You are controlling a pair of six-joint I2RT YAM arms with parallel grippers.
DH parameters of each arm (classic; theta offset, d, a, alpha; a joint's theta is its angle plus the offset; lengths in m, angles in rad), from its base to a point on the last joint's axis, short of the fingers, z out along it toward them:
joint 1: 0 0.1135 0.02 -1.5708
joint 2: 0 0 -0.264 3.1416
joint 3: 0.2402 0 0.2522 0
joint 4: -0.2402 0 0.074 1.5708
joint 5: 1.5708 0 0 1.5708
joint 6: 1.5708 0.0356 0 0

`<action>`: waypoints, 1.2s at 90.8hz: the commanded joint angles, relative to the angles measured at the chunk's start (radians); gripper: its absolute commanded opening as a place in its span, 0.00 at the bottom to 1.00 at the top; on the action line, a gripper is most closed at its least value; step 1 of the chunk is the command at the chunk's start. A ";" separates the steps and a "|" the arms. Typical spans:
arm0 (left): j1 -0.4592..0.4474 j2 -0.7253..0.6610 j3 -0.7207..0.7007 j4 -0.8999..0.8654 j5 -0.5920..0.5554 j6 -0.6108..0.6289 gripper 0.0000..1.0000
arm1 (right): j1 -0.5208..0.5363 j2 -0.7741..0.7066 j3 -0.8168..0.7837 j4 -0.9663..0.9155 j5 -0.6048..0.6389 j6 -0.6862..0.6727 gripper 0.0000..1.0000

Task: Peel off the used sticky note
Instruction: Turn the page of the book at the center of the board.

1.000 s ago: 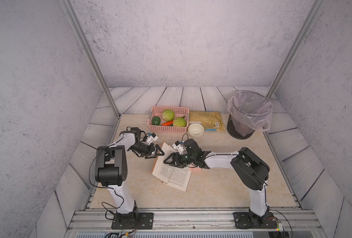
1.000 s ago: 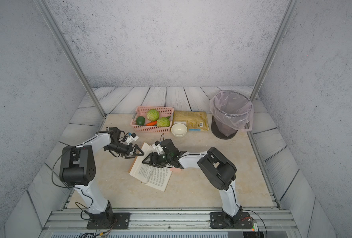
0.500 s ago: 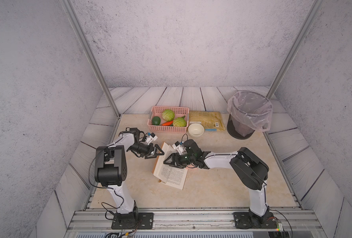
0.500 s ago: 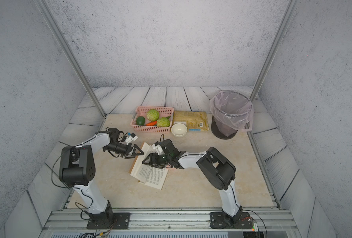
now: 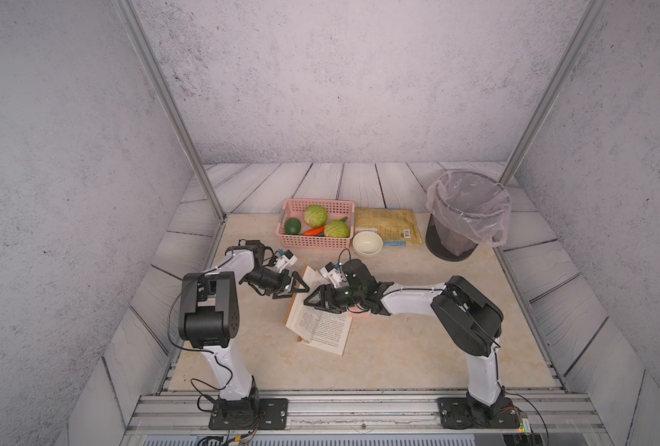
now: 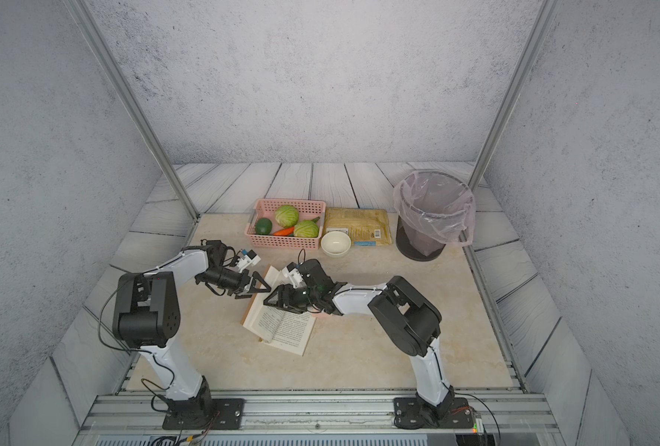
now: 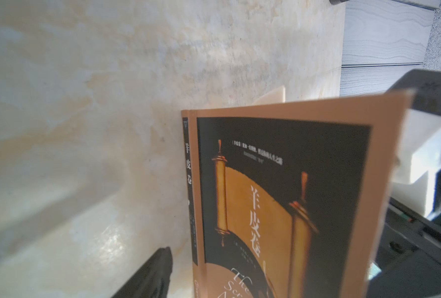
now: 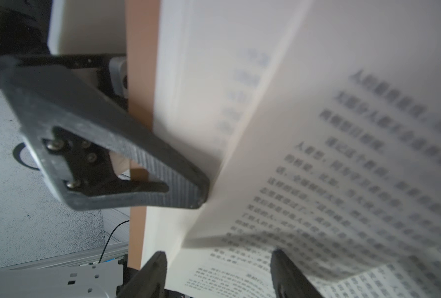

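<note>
An open book (image 5: 322, 328) (image 6: 282, 328) lies mid-table, its brown-and-black cover (image 7: 278, 193) raised on edge. My left gripper (image 5: 302, 289) (image 6: 267, 287) stands open astride that cover. One finger (image 7: 155, 271) is outside, clear of the spine, and the other finger (image 8: 116, 144) rests against the inner pages. My right gripper (image 5: 308, 303) (image 6: 267, 303) (image 8: 220, 273) is open over the printed pages (image 8: 330, 193), with loose leaves curling between its fingers. A pink sticky note (image 5: 360, 314) (image 6: 322, 314) peeks out at the book's right edge under my right wrist.
At the back stand a pink basket (image 5: 315, 243) of vegetables, a white bowl (image 5: 367, 244), a yellow packet (image 5: 388, 224) and a lined black bin (image 5: 467, 216). Slanted metal posts (image 5: 189, 154) rise at both back corners.
The book's loose pages have lifted and its near corner has drawn slightly inward. Both arms have kept almost the same place, with jaws still apart.
</note>
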 commanded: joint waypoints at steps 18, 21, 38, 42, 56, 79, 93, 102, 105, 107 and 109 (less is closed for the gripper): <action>-0.012 0.029 -0.008 -0.019 -0.010 0.013 0.77 | 0.011 0.029 0.038 0.005 -0.020 -0.016 0.69; -0.013 0.030 -0.008 -0.020 -0.011 0.013 0.77 | 0.012 0.031 0.040 0.007 -0.020 -0.015 0.69; -0.013 0.037 -0.006 -0.019 -0.022 0.012 0.77 | 0.012 0.034 0.047 0.021 -0.025 -0.011 0.69; -0.013 0.037 -0.007 -0.020 -0.025 0.011 0.77 | 0.012 0.035 0.047 0.021 -0.025 -0.011 0.69; -0.013 0.026 -0.004 -0.023 -0.035 0.011 0.79 | 0.013 0.042 0.047 0.023 -0.025 -0.008 0.69; -0.013 -0.006 0.005 -0.051 -0.026 0.031 0.81 | 0.012 0.046 0.053 0.033 -0.030 0.000 0.69; -0.013 -0.017 0.006 -0.049 -0.044 0.030 0.82 | 0.012 0.049 0.057 0.031 -0.030 -0.001 0.69; -0.013 -0.022 0.006 -0.044 -0.065 0.029 0.83 | 0.012 0.047 0.057 0.031 -0.028 0.000 0.68; -0.015 -0.022 0.005 -0.042 -0.070 0.027 0.83 | 0.012 0.047 0.057 0.030 -0.029 0.000 0.68; -0.015 -0.023 0.005 -0.040 -0.073 0.027 0.83 | 0.012 0.045 0.057 0.030 -0.029 -0.001 0.68; -0.016 -0.023 0.005 -0.039 -0.076 0.026 0.83 | 0.012 0.045 0.057 0.030 -0.029 -0.001 0.69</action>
